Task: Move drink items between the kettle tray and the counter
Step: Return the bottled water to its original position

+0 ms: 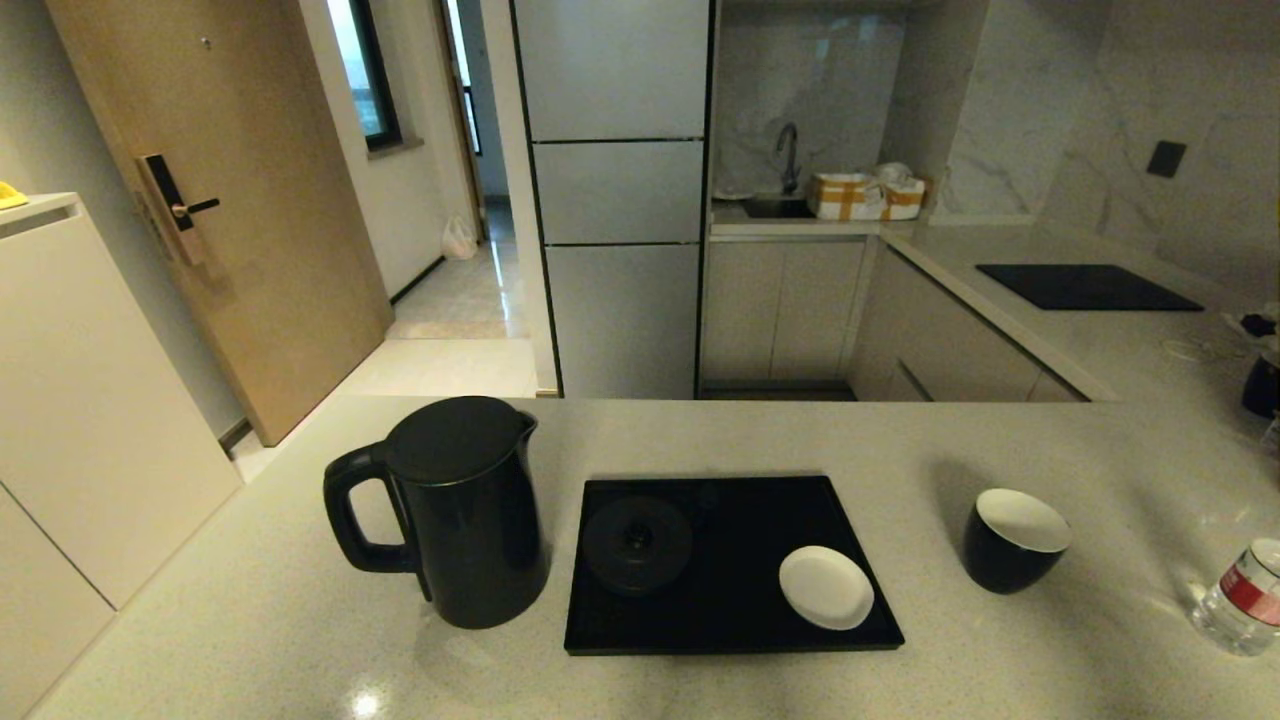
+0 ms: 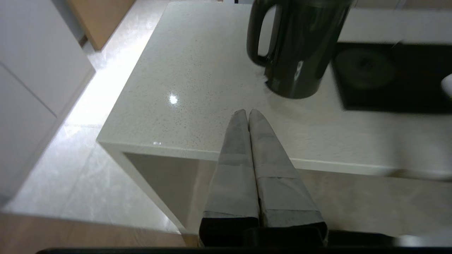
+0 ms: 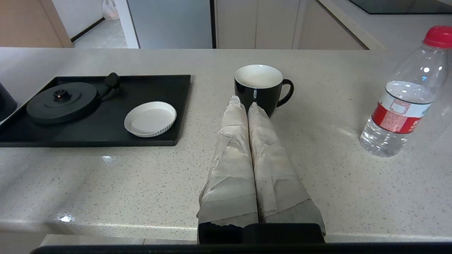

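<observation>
The tall black kettle [image 1: 450, 510] stands on the beige counter [image 1: 280, 620], just left of the black kettle tray [image 1: 740, 520]. The tray's round base [image 1: 637, 545] is bare. A black cup [image 1: 1012, 540], white inside, stands on the counter right of the tray, and the red-capped bottle [image 1: 1245, 597] stands upright further right. Neither arm shows in the head view. My left gripper [image 2: 248, 112] is shut and empty near the counter's front edge, short of the kettle [image 2: 300, 49]. My right gripper [image 3: 243, 102] is shut and empty just in front of the cup [image 3: 259, 84], whose handle shows here; the bottle [image 3: 406, 95] stands off to its side.
A small white saucer [image 1: 826, 587] lies on the tray's right front part. A black cooktop panel [image 1: 1085, 287] sits on the side counter at back right, with dark items [image 1: 1262, 385] at the far right edge. The counter's left end [image 2: 106, 141] drops to the floor.
</observation>
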Motion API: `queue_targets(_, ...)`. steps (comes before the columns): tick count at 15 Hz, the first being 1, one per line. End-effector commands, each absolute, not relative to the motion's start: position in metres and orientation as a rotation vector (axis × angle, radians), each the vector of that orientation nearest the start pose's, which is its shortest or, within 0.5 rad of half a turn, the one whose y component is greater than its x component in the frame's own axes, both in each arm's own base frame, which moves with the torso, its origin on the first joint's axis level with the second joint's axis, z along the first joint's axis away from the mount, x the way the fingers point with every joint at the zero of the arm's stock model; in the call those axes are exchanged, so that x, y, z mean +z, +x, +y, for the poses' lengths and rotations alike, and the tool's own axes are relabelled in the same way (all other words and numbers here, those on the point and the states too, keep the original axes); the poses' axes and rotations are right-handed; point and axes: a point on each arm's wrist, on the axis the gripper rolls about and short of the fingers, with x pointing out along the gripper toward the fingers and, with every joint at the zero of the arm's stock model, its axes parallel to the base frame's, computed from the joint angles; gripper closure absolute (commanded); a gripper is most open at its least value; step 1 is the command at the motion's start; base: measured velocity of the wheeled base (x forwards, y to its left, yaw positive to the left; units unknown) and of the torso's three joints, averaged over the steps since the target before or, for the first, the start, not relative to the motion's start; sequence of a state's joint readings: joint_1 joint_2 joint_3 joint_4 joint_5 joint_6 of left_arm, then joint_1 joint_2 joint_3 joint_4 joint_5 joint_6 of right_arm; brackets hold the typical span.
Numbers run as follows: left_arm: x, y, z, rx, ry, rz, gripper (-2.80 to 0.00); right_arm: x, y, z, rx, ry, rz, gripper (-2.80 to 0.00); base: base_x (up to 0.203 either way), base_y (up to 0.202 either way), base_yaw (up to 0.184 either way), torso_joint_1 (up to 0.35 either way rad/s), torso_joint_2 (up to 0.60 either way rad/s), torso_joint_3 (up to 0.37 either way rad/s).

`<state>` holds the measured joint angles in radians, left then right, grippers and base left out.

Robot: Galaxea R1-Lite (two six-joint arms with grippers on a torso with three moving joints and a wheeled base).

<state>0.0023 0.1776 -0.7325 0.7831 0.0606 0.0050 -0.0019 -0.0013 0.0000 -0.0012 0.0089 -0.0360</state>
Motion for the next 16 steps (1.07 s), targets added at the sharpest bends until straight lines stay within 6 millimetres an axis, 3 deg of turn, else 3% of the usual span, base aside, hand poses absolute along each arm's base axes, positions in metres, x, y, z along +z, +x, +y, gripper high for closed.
queue_targets(1,0.139,-0.072,0.001,0.054,0.050,0.178,0.00,0.075,-0.023,0.000,0.008,-0.035,-0.002,0.00,0.000,0.000,0.000,0.000,0.00,0.000)
queue_targets(4,0.087,-0.029,0.000,0.013,0.119,0.067,0.00,0.075,-0.023,0.000,0.008,-0.035,-0.002,0.00,0.000,0.000,0.000,0.000,0.00,0.000)
queue_targets(5,0.081,-0.024,0.000,-0.001,0.132,-0.001,0.00,0.076,-0.023,0.000,0.008,-0.035,-0.003,0.00,0.000,0.000,0.000,0.000,0.00,0.000)
queue_targets(8,0.076,-0.023,0.000,-0.005,0.031,-0.002,0.00,0.075,-0.023,0.000,0.008,-0.035,-0.002,0.00,0.000,0.000,0.000,0.000,0.00,0.000)
queue_targets(16,0.076,-0.023,0.000,-0.003,0.029,-0.005,0.00,0.076,-0.023,0.000,0.008,-0.035,-0.003,0.00,0.000,0.000,0.000,0.000,0.00,0.000)
